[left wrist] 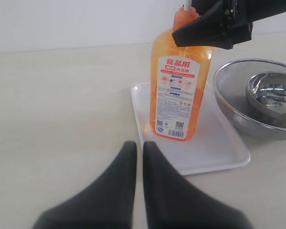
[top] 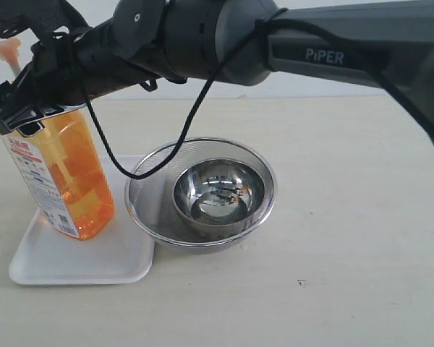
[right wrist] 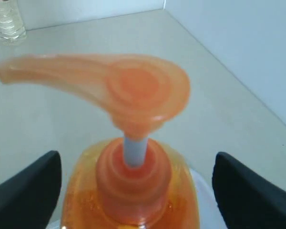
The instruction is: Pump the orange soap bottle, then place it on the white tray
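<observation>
**On the tray already: where would you grab this thing?**

On the white tray (top: 94, 260) the bottle (top: 61, 177) stood upright near the back, just beside the strainer (top: 141, 202) with the bowl (top: 217, 191) in it.

The right gripper (right wrist: 139, 191) sat spread wide around the bottle's shoulder. One finger was on each side, with a sliver of daylight between pads and plastic, so it wasn't gripping anything. The left gripper (left wrist: 139, 157) hung high over the table in front of the tray, pinched almost together and empty.

Handling guesses: it looked pretty full of orange soap, so probably hefty for its size and top-heavy, being tall on a narrow base. The walls were smooth plastic, likely a bit squishy under a hard squeeze, and slick if any soap had dribbled.

The pump head (right wrist: 133, 88) rode on a thin white stem (right wrist: 134, 150), and that would be a bad place to lift from since it should just sink. The safest hold was probably across the flat sides at the shoulder, or lower down over the label (left wrist: 174, 95). A push on the pump would want to go straight down so the bottle didn't tip.
</observation>
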